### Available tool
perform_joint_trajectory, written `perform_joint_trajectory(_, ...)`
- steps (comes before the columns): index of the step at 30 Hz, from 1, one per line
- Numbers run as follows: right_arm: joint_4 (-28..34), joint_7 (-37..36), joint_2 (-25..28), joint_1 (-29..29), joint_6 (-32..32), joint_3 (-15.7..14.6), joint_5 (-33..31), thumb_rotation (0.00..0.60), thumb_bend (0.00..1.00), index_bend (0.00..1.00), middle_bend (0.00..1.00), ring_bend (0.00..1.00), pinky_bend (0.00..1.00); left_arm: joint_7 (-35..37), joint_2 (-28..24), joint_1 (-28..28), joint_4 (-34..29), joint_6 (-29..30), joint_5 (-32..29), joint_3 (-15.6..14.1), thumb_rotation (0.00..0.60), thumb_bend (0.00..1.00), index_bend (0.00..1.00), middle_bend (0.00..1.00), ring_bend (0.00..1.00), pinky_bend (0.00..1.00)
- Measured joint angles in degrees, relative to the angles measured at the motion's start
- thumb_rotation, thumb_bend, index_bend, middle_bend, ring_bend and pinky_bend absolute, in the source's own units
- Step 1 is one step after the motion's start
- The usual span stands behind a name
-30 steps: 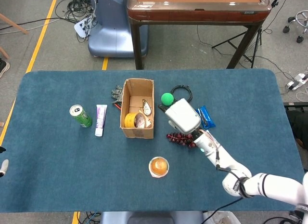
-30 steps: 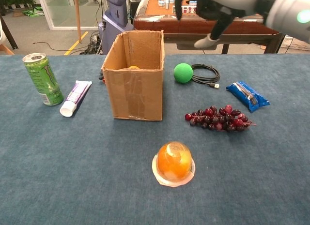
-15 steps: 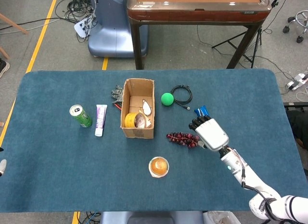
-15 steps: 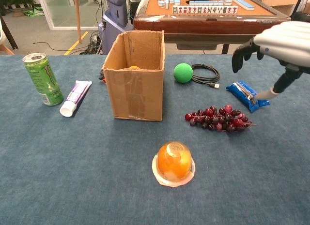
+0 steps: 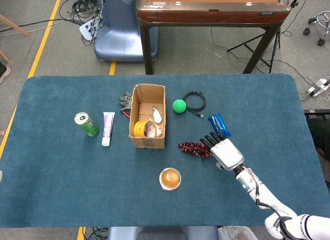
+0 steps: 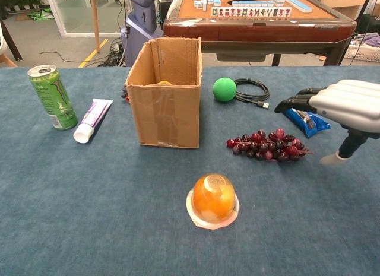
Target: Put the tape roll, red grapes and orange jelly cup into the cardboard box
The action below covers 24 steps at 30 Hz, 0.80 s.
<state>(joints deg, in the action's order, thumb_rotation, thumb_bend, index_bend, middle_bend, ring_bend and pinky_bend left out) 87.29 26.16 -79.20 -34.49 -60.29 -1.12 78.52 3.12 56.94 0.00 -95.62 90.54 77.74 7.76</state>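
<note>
The right hand (image 5: 225,152) hovers palm down with its fingers (image 6: 297,101) spread apart and holding nothing, its fingertips over the right end of the red grapes (image 6: 266,145), which lie on the table (image 5: 62,188) just to its left. A blue snack packet (image 5: 219,124) lies just behind the hand. In front and to the left of the hand, near the table's front edge, sits the orange jelly cup (image 6: 213,200). Further left stands the open cardboard box (image 5: 148,122), with the yellow tape roll (image 5: 139,129) already inside. Behind the grapes are a green ball (image 6: 224,89) and a coiled black cable (image 6: 250,89). Well beyond the box lie a white-and-purple tube (image 5: 108,128) and a green drink can (image 5: 86,124). The left hand is out of sight
</note>
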Motion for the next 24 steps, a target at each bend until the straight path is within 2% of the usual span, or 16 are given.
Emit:
perform_joint_trajectory(11, -6.8, -0.9, -5.2, -1.9, 5.6, 2.1, -2.6, 0.600, 0.00, 0.12, 0.14, 0.09, 0.28, 1.8, -0.3, -0.2, 0.8, -1.4, -1.5, 0.5, 0.600, 0.33, 0.42, 0.44, 0.34, 0.53)
perform_joint_trajectory(13, -7.5, -1.1, -5.9, -2.4, 6.6, 2.5, -3.3, 0.600, 0.05, 0.12, 0.15, 0.09, 0.28, 1.8, -0.3, -0.2, 0.8, -1.4, -1.4, 0.5, 0.600, 0.33, 0.42, 0.44, 0.34, 0.53)
perform_joint_trajectory(17, -8.8, -1.6, -6.9, -2.9, 7.7, 3.0, -3.8, 0.600, 0.23, 0.12, 0.18, 0.09, 0.28, 1.6, -0.3, -0.3, 0.8, -1.5, -1.2, 0.4, 0.600, 0.33, 0.42, 0.44, 0.34, 0.53)
perform_joint_trajectory(24, -10.5, -1.8, -8.6, -3.7, 8.1, 3.4, -3.0, 0.600, 0.31, 0.19, 0.25, 0.14, 0.28, 2.0, -0.4, -0.2, 0.5, -1.4, -1.1, 0.4, 0.600, 0.33, 0.42, 0.44, 0.34, 0.53)
